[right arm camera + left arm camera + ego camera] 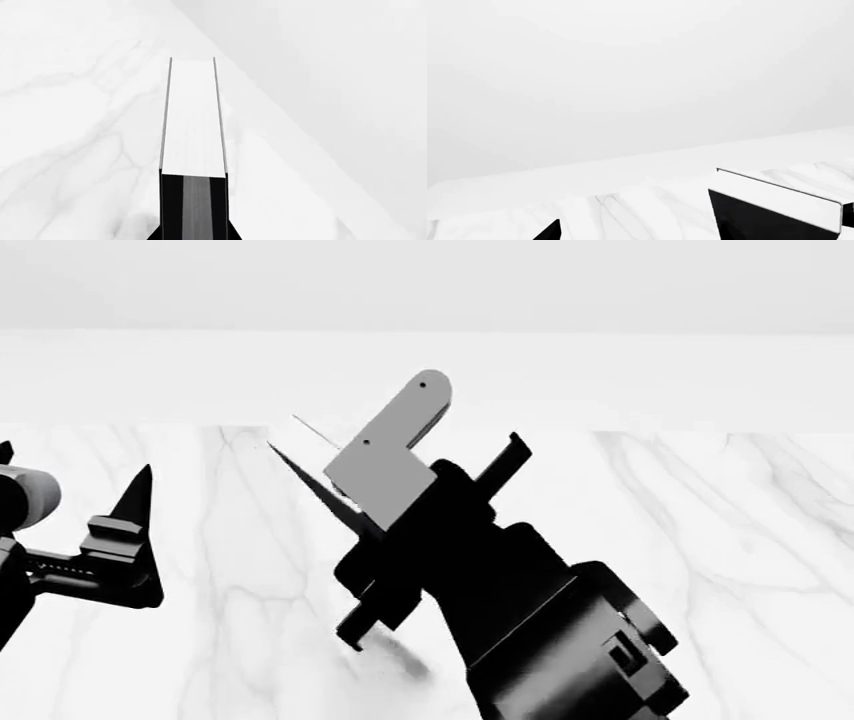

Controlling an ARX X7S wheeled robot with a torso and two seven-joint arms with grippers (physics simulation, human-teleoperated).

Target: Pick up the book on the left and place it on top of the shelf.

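Note:
The dark book with white page edges is clamped in my right gripper (451, 452) and held above the marble table. In the right wrist view the book (193, 125) runs straight out from between the jaws, page edges facing the camera. In the head view only a thin dark wedge of the book (320, 495) shows beside the gripper's grey finger plate (387, 450). The left wrist view shows the book (774, 207) at one side. My left gripper (67, 480) is open and empty, low at the left, apart from the book. The shelf is out of view.
The white marble table (694, 540) spans the head view, and a plain white wall (534, 360) rises behind its far edge. The table also shows in the left wrist view (627, 210). No pale books are in view.

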